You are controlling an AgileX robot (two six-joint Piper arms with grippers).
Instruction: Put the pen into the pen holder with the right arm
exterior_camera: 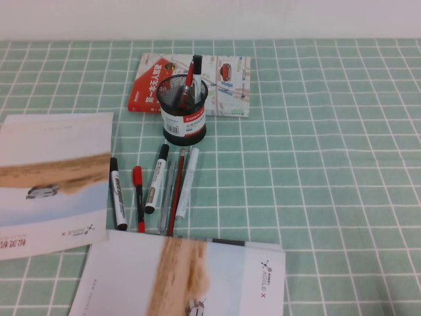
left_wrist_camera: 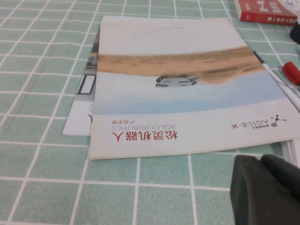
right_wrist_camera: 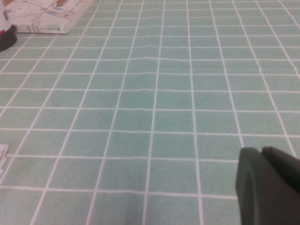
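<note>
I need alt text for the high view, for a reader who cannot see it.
A black mesh pen holder, already holding pens, stands on a green checked tablecloth before a red-and-white box. Several markers and pens lie in front of it, among them a black-capped white pen, with brochures nearby. Neither the left gripper nor the right gripper appears.

A robotics lab demo desk: AgileX brochures (exterior_camera: 52, 178), a pen holder (exterior_camera: 183, 108) and markers on a table (exterior_camera: 329, 164) (green checked cloth).

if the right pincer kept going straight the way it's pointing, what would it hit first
Mostly bare green tablecloth lies ahead of the right pincer; the first object would probably be the map booklet at the far edge, though depth is unclear.
</note>
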